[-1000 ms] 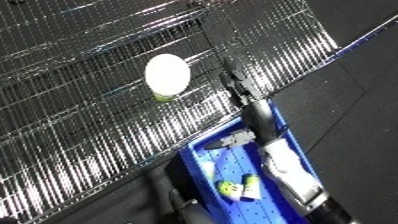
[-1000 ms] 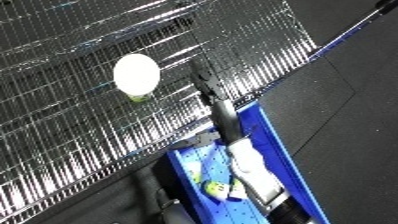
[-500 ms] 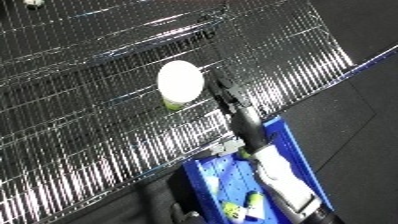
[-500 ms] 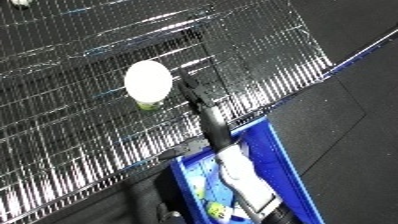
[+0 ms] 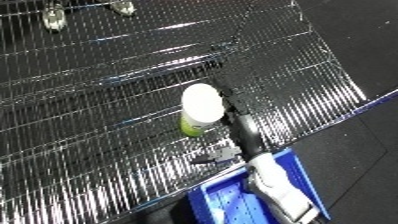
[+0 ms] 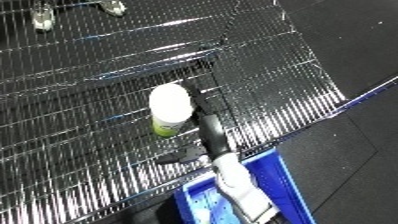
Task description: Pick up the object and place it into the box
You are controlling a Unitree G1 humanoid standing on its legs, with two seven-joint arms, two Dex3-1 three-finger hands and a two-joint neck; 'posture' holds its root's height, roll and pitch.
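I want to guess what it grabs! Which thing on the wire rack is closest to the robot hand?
The green bottle with the white cap, right beside the robot hand. The two grey-white shoes sit far off at the top.

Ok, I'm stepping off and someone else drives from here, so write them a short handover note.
Right hand: reached out beside the white-capped bottle on the wire mesh surface; whether the fingers have closed on it cannot be told.
Left hand: not in view.
Blue bin: at the lower edge, under the right forearm.
Done: the reach to the bottle.
Left: confirm the grasp, lift the bottle, carry it back and put it in the bin.
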